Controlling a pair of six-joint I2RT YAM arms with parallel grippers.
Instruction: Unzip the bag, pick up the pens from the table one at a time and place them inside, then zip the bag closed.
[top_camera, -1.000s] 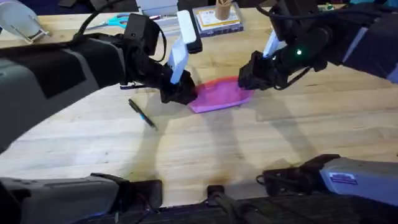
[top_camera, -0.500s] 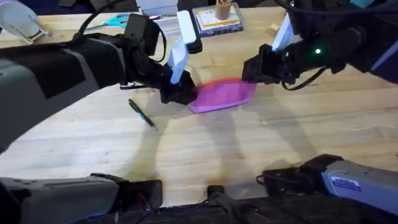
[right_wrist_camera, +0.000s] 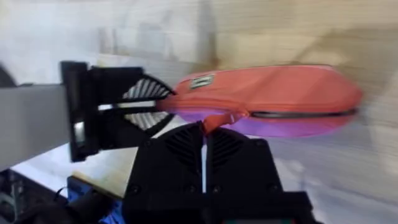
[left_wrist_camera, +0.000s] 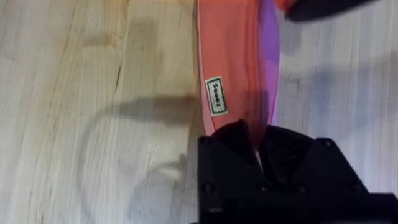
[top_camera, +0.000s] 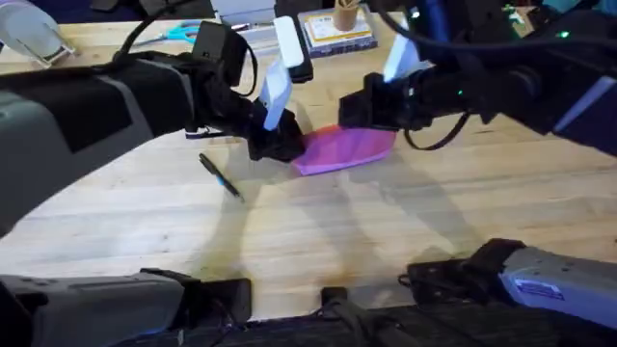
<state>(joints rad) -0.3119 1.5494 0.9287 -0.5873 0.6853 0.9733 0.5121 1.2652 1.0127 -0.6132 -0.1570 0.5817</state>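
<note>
Presently the left end effector (left_wrist_camera: 258, 155) clamps the bag (top_camera: 349, 146) at one end above the tabletop (top_camera: 318, 231). The right end effector (right_wrist_camera: 204, 134), closed on the zipper pull (right_wrist_camera: 211, 119), should draw straight along the zipper with the bag kept taut.

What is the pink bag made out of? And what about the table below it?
The bag looks like soft cloth, matte: a small sewn-on label shows on its side and it sags between the left tool and the right tool, which pinches the zipper tab. The table looks like pale wood planks, going by the grain lines and seams, probably with a smooth finish.
</note>
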